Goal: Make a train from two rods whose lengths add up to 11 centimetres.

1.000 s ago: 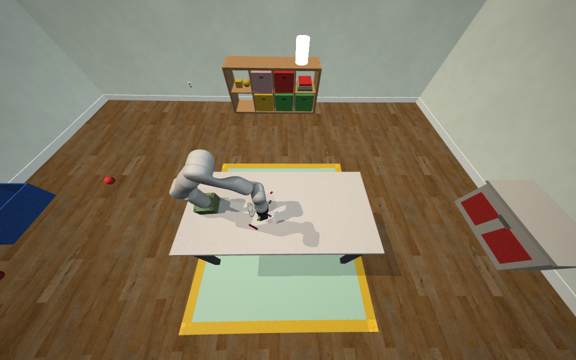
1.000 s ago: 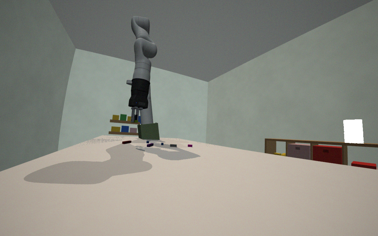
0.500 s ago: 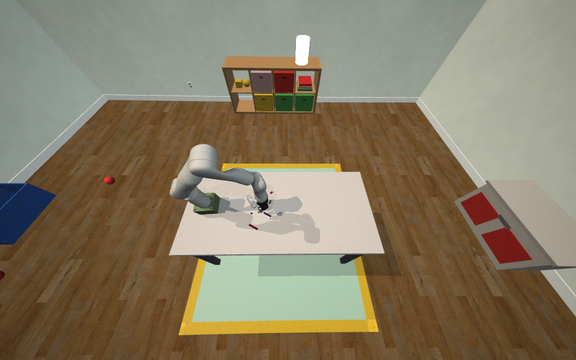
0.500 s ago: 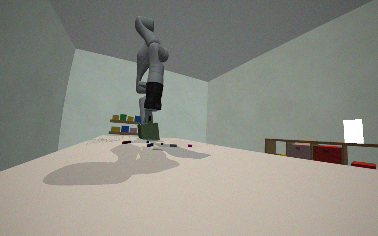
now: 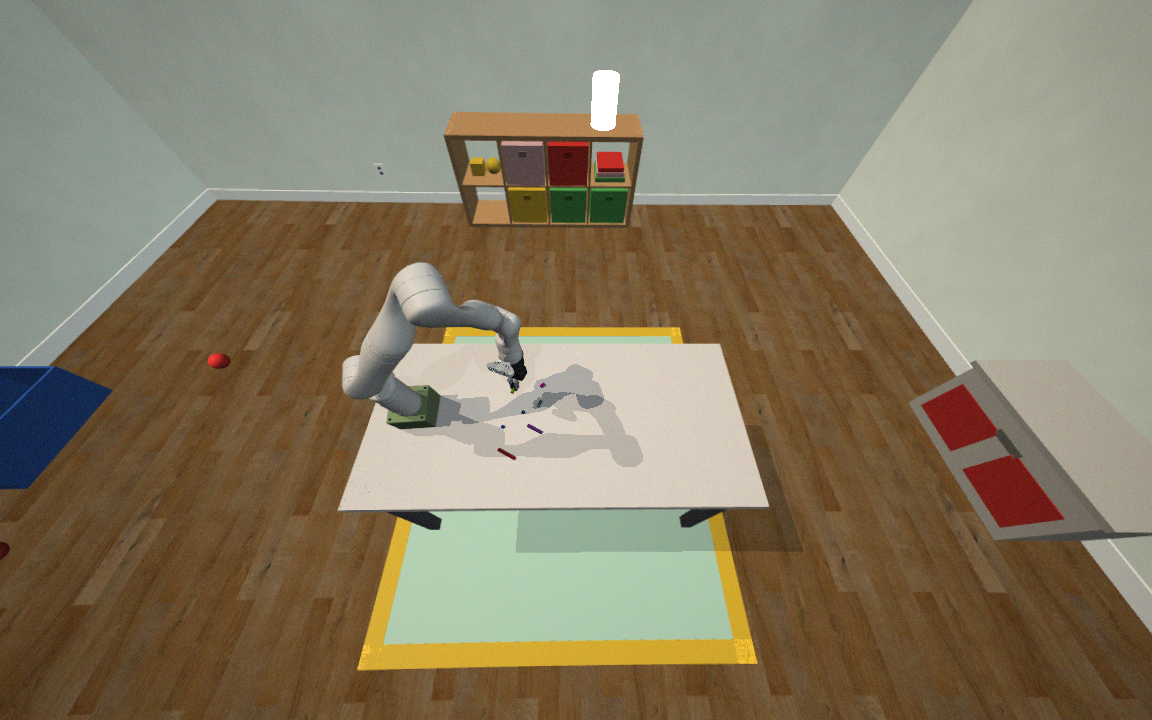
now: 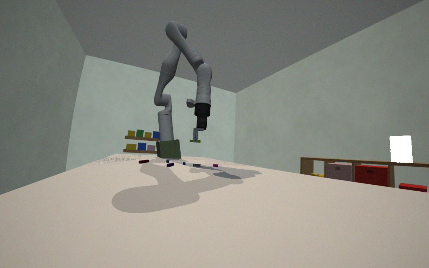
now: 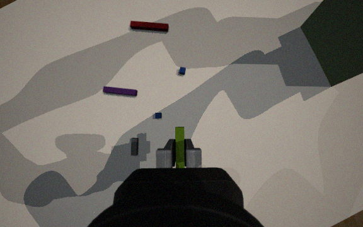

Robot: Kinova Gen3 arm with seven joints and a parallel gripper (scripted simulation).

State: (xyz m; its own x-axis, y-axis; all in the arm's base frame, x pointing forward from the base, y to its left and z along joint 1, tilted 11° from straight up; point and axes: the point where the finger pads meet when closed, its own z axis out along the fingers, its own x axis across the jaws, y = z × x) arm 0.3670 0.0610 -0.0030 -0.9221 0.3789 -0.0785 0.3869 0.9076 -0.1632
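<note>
My gripper (image 7: pixel 179 148) (image 6: pixel 195 140) (image 5: pixel 513 386) is shut on a lime rod (image 7: pixel 179 145) (image 6: pixel 197 142) and holds it level, high above the white table (image 5: pixel 652 429). Below it lie a purple rod (image 7: pixel 120 91) (image 5: pixel 534 428) (image 6: pixel 169 164), a red rod (image 7: pixel 149 26) (image 5: pixel 506 454) (image 6: pixel 143 161), a grey rod (image 7: pixel 134 146) (image 6: pixel 196 165) (image 5: pixel 539 403), and two blue cubes, one (image 7: pixel 158 115) nearer the gripper and one (image 7: pixel 182 70) farther off. A magenta rod (image 5: pixel 542 384) (image 6: pixel 215 165) lies beyond the grey one and is hidden in the wrist view.
The arm's green base block (image 5: pixel 411 405) (image 6: pixel 168 149) (image 7: pixel 342 38) stands at the table's left side. A shelf unit (image 5: pixel 544 168) stands against the back wall. A blue bin (image 5: pixel 16 420) sits on the floor at the left.
</note>
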